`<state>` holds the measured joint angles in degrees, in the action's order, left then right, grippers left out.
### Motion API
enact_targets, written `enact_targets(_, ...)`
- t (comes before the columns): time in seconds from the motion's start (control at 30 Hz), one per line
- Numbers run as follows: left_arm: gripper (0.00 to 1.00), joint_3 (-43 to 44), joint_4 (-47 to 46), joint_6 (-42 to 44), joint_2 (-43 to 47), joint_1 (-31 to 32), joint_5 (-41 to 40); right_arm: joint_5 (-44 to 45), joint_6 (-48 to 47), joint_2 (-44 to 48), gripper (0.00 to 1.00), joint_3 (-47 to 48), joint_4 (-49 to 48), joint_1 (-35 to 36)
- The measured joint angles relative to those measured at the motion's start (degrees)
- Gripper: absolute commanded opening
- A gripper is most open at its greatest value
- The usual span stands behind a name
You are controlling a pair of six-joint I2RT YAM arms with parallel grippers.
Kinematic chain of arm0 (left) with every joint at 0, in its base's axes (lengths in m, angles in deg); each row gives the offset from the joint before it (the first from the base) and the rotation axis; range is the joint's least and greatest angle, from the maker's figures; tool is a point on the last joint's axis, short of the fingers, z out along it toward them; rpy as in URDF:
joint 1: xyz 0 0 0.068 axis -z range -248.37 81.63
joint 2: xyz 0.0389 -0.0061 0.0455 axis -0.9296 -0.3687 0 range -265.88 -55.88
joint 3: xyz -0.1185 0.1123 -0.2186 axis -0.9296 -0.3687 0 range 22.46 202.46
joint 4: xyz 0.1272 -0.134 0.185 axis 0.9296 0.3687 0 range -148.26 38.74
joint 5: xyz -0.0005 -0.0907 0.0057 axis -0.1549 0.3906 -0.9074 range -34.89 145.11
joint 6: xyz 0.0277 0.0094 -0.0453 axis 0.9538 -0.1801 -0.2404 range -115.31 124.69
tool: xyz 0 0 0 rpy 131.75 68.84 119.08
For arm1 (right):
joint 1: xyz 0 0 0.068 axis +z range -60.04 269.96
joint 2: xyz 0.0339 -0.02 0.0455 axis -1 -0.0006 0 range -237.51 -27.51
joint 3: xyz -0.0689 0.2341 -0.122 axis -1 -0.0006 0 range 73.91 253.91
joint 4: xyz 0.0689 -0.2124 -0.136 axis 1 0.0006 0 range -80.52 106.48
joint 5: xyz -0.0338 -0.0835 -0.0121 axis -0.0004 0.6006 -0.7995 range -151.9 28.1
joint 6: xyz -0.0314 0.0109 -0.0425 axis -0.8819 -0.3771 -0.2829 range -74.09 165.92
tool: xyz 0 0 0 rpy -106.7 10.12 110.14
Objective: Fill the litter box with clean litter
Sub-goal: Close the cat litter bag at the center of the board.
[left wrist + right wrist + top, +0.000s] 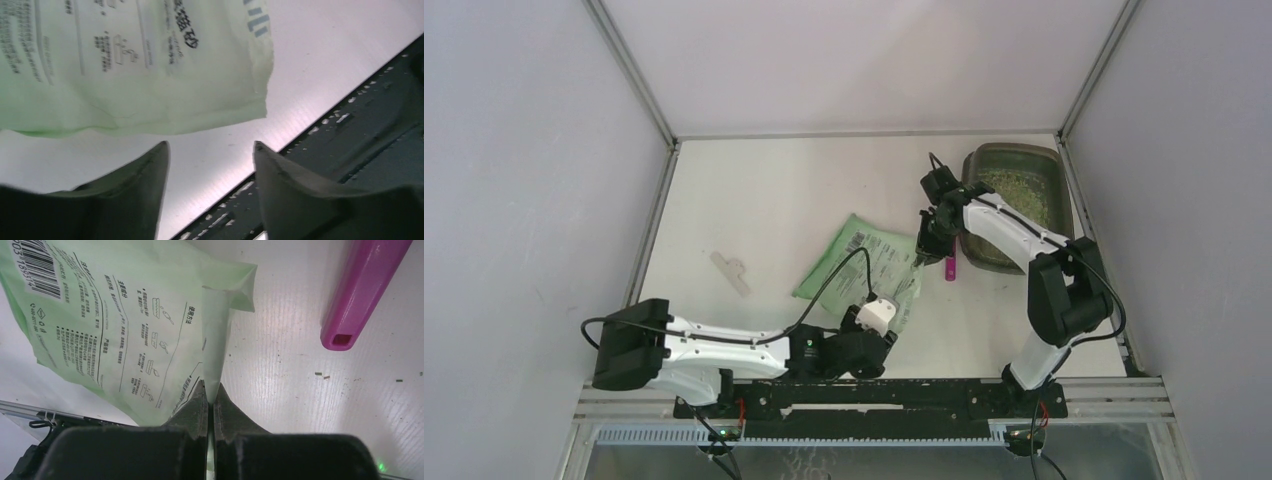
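The dark grey-brown litter box [1054, 170] stands at the far right and holds pale greenish-beige litter [1019, 195]. A light-green printed bag [864, 262] lies flat mid-table; it also shows in the left wrist view [125, 75] and the right wrist view [125, 325]. My right gripper [927, 250] [210, 397] is shut on a fold at the bag's right edge. A magenta scoop handle [950, 268] [360, 285] lies just right of it. My left gripper [879, 352] [210, 150] is open and empty, just off the bag's near corner.
A small pale clip-like piece [730, 271] lies on the table at the left. A few loose granules [322, 375] dot the white table near the scoop. The black mounting rail [350, 130] runs along the near edge. Grey walls enclose the table.
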<state>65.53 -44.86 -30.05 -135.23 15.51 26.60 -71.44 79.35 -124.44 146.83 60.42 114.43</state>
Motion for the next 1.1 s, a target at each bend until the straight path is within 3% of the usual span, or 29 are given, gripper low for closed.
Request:
enact_targets(0.17, 0.99, 0.0, 2.2, -0.2, 0.9, 0.7, -4.8, -0.2, 0.0, -0.3, 0.0, 0.0, 0.5, 0.8)
enact_targets(0.33, 1.0, -0.1, -1.0, 3.3, 1.1, 2.9, -8.5, -2.4, 0.1, -0.3, 0.0, -0.4, 0.1, 1.4)
enact_targets(0.5, 1.0, -1.1, -10.2, 10.1, 0.4, 4.3, -10.4, -6.5, 0.5, 0.3, 0.0, -4.2, -2.8, 0.4)
enact_targets(0.8, 0.99, -1.2, -22.5, 16.9, -10.2, 4.2, -10.3, -11.8, 1.6, 3.7, 0.0, -9.9, -6.4, -1.1)
enact_targets(0.9, 0.86, -1.2, -23.2, 17.4, -11.6, 3.7, -10.3, -12.5, 1.6, 4.9, 0.0, -10.7, -6.7, -1.6)
enact_targets(1.1, 0.28, -1.2, -23.5, 17.8, -11.0, 2.0, -10.4, -13.2, 1.4, 6.6, 0.0, -11.0, -6.6, -2.6)
